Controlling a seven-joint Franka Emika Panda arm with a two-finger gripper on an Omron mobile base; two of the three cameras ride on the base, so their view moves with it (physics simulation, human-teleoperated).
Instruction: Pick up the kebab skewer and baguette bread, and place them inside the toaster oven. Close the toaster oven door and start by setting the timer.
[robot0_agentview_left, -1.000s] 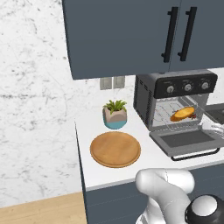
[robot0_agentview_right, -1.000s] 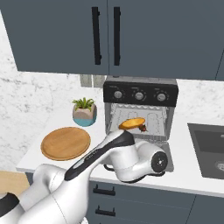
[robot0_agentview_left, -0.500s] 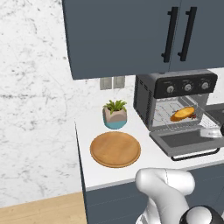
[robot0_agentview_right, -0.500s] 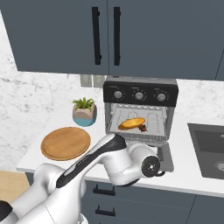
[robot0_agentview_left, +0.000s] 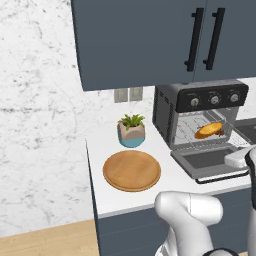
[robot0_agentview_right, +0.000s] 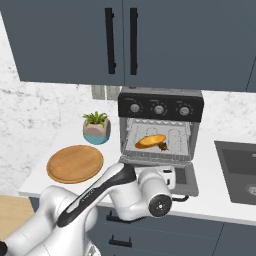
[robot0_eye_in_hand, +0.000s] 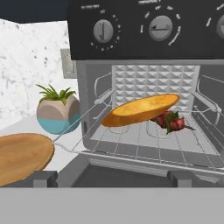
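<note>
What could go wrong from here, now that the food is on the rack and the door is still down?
1. The baguette bread sits near the front of the wire rack, tilted over the kebab skewer; swinging the toaster oven door up might nudge it.
2. The open claw sits low, just in front of the door; lifting from there could miss the door's handle or slip.
3. The arm is folded tightly by the counter, so it may bump the door.
</note>
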